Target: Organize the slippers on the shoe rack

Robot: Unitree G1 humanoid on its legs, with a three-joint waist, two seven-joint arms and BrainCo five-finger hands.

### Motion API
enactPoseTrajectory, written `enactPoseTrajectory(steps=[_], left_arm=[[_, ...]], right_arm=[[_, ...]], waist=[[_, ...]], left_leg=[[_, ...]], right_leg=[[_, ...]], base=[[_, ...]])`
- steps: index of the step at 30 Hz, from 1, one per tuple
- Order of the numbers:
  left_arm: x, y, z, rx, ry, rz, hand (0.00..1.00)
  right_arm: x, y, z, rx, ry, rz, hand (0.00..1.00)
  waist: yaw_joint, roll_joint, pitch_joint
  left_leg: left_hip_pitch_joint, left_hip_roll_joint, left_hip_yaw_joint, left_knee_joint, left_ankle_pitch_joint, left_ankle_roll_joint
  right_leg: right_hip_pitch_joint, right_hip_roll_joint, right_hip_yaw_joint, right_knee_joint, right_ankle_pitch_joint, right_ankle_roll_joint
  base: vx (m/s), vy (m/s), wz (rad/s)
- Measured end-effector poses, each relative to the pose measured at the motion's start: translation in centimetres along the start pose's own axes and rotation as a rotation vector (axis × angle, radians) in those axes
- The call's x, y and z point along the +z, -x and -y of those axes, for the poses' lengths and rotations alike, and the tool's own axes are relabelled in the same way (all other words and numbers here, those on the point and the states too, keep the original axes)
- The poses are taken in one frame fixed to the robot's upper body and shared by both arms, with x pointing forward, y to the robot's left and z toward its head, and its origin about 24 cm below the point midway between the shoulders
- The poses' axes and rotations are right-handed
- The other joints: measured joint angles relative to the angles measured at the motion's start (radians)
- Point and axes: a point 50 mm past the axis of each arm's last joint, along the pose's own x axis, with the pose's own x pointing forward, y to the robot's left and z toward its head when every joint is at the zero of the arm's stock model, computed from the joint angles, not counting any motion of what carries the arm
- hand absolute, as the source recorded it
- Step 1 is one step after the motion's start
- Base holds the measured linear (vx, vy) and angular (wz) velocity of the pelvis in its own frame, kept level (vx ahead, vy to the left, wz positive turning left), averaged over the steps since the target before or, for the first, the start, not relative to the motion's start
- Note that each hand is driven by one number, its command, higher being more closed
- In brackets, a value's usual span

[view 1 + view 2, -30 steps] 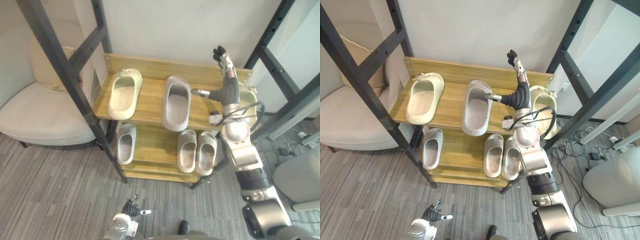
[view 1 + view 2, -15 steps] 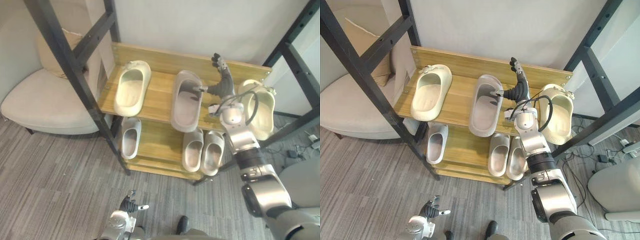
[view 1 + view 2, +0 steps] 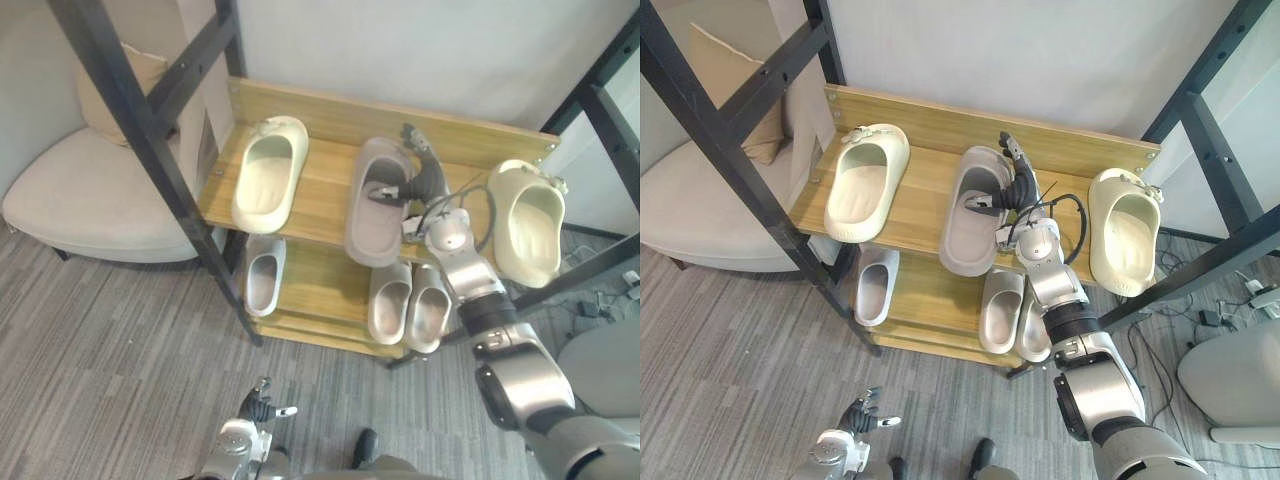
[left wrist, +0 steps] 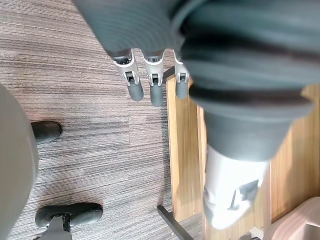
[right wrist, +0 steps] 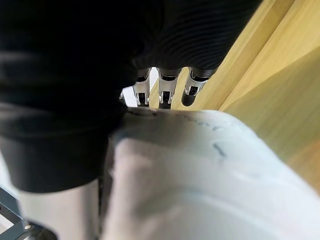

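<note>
The wooden shoe rack (image 3: 322, 186) carries three slippers on its top shelf: a cream one (image 3: 268, 172) at the left, a grey one (image 3: 372, 215) in the middle and a cream one (image 3: 527, 222) at the right end. My right hand (image 3: 422, 182) lies on the grey slipper's right rim. Its fingers (image 5: 167, 90) are straight and its thumb reaches into the opening. The grey slipper (image 5: 200, 165) sits under the palm. My left hand (image 3: 262, 402) hangs low over the carpet, fingers (image 4: 150, 89) straight and holding nothing.
On the lower shelf lie a single grey slipper (image 3: 264, 278) at the left and a grey pair (image 3: 410, 305) at the right. A beige armchair (image 3: 90, 205) stands left of the rack. Black frame posts (image 3: 150, 130) cross in front of the rack's left end, others (image 3: 600, 95) at the right.
The camera has shifted. My right hand came down and left from above the shelf's back edge onto the grey slipper, its thumb now inside the opening.
</note>
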Motion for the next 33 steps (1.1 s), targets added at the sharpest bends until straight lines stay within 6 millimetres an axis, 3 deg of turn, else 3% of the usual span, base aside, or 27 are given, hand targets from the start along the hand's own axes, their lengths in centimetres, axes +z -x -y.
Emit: enactPoseTrajectory(steps=[3, 4, 13, 25, 31, 33], left_arm=[[0.2, -0.1, -0.2, 0.015, 0.008, 0.009, 0.0], [0.5, -0.2, -0.4, 0.022, 0.012, 0.018, 0.0], [0.9, -0.2, -1.9, 0.071, 0.047, 0.037, 0.0], [0.5, -0.1, -2.7, 0.12, 0.106, 0.022, 0.0], [0.4, -0.1, -2.9, 0.127, 0.112, 0.02, 0.0], [0.3, -0.1, -2.9, 0.125, 0.093, 0.015, 0.0]], right_arm=[[0.3, -0.5, -0.1, 0.005, 0.007, 0.001, 0.0], [0.6, -0.7, 0.0, -0.001, 0.007, 0.009, 1.0], [1.5, -2.5, 1.2, -0.06, -0.029, -0.005, 1.0], [2.3, -2.5, 1.6, -0.08, -0.164, 0.026, 1.0], [2.2, 0.5, 1.7, -0.111, -0.228, 0.105, 1.0], [1.6, 3.2, 1.6, -0.131, -0.238, 0.136, 1.0]], waist=[[0.006, -0.006, 0.012], [0.011, -0.012, 0.027], [0.026, -0.043, 0.061], [0.025, -0.048, 0.073], [0.022, -0.047, 0.076], [0.009, -0.047, 0.076]], left_leg=[[-0.001, 0.002, -0.001, 0.0, 0.0, 0.0], [-0.002, 0.003, -0.002, 0.0, 0.0, 0.0], [-0.021, 0.005, -0.007, -0.016, 0.011, -0.014], [-0.016, 0.007, -0.005, -0.034, 0.023, -0.021], [-0.006, 0.004, -0.004, -0.034, 0.023, -0.021], [0.007, 0.001, -0.004, -0.032, 0.023, -0.021]], right_leg=[[0.0, 0.002, 0.0, 0.0, 0.0, 0.0], [0.0, 0.003, -0.001, 0.0, 0.0, 0.0], [-0.016, 0.011, -0.008, -0.001, 0.006, -0.007], [-0.022, 0.014, -0.007, -0.002, 0.006, -0.008], [-0.017, 0.01, -0.007, -0.003, 0.006, -0.008], [-0.002, 0.001, -0.006, -0.006, 0.007, -0.008]], base=[[-0.04, -0.046, 0.0], [-0.08, -0.061, 0.01], [-0.05, -0.04, 0.04], [0.0, -0.016, 0.0], [0.05, -0.009, 0.01], [0.08, 0.003, -0.01]])
